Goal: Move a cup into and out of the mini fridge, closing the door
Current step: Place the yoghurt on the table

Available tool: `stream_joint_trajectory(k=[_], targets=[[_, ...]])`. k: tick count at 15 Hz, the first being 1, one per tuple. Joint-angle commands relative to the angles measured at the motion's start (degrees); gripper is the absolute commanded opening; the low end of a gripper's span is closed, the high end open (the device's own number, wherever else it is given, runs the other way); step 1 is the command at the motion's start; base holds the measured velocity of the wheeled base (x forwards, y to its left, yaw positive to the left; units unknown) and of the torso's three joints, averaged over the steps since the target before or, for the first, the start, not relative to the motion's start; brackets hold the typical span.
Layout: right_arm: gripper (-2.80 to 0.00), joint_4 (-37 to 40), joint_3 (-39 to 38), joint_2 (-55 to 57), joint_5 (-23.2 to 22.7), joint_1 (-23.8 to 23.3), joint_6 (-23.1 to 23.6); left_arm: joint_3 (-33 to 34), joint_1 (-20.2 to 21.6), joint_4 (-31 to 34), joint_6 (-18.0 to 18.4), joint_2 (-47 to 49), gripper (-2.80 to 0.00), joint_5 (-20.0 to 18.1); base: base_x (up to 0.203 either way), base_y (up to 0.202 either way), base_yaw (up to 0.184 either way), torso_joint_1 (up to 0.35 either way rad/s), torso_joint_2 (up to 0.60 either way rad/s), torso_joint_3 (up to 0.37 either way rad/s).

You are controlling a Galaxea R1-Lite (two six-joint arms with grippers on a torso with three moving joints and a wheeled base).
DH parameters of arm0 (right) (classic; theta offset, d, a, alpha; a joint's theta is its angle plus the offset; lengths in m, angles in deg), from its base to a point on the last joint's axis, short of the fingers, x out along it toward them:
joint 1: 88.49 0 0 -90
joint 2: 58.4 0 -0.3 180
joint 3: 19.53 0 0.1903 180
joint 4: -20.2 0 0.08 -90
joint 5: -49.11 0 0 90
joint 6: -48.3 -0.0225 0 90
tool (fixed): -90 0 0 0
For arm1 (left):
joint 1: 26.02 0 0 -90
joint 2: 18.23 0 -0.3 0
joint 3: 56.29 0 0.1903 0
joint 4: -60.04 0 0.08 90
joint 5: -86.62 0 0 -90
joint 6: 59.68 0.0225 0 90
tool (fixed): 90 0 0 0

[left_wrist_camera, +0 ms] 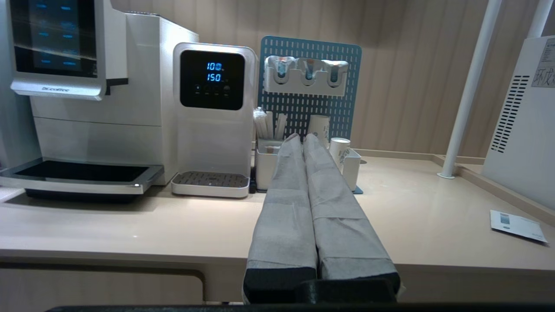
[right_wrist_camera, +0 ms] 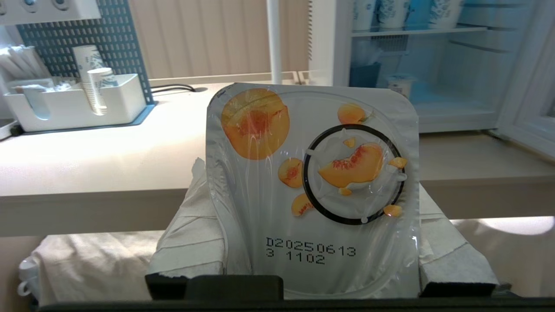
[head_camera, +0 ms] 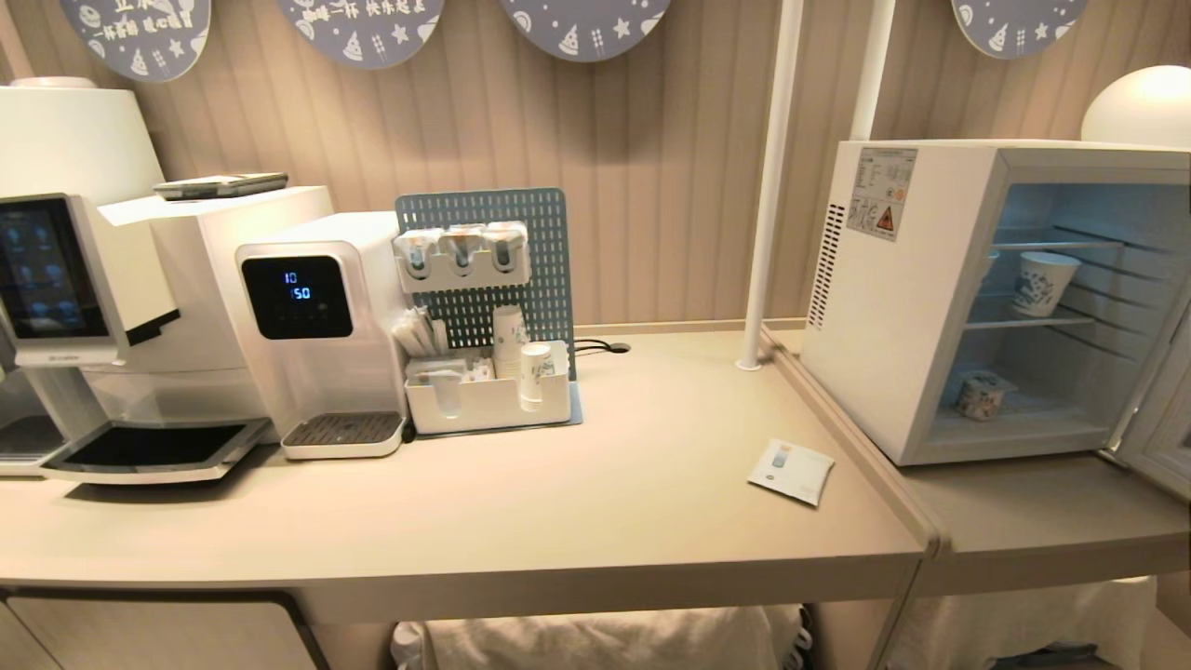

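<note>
Right gripper (right_wrist_camera: 312,182) pinches a peach-printed foil-lidded yogurt cup (right_wrist_camera: 312,173), short of the counter | boxy white mini fridge (head_camera: 893,307) at two o'clock, glass door (head_camera: 1158,419) swung open | left gripper (left_wrist_camera: 303,138) parked, jaws pressed together.

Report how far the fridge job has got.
Done: the door of the mini fridge stands open. In hand: the right gripper holds a peach yogurt cup, short of the counter. Left: set it inside, take it out, close the door.
</note>
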Motion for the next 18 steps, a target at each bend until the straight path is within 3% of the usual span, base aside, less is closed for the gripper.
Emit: stream_joint_trajectory(k=[1,5,9,12,18], targets=[[-2.8,0.26,-2.01,0.1,-0.04,0.07,0.12,2.29,-0.01,-0.09,-0.18,-0.02,-2.8,0.05,0.0,0.193,0.0,0.004,0.0,0.01],[-2.8,-0.55,-1.84,10.03,-0.54,0.16,3.08,2.29,0.0,-0.09,-0.22,0.06,-2.8,0.05,0.0,0.103,0.001,0.001,0.0,0.001],[-2.8,-10.2,8.24,30.57,-3.05,0.78,-4.17,2.29,0.08,-0.09,-0.26,0.06,-2.8,0.05,0.0,0.0,0.0,0.0,0.0,0.0],[-2.8,-25.06,11.05,54.44,-3.36,0.96,-5.02,2.29,0.06,-0.09,-0.26,0.05,-2.8,0.05,0.0,0.0,0.0,0.0,0.0,0.0],[-2.8,-64.14,11.26,110.69,-1.74,4.38,-3.92,2.29,-0.01,-0.09,-0.44,0.06,-2.8,0.05,0.0,0.0,0.0,0.0,0.0,0.0]])
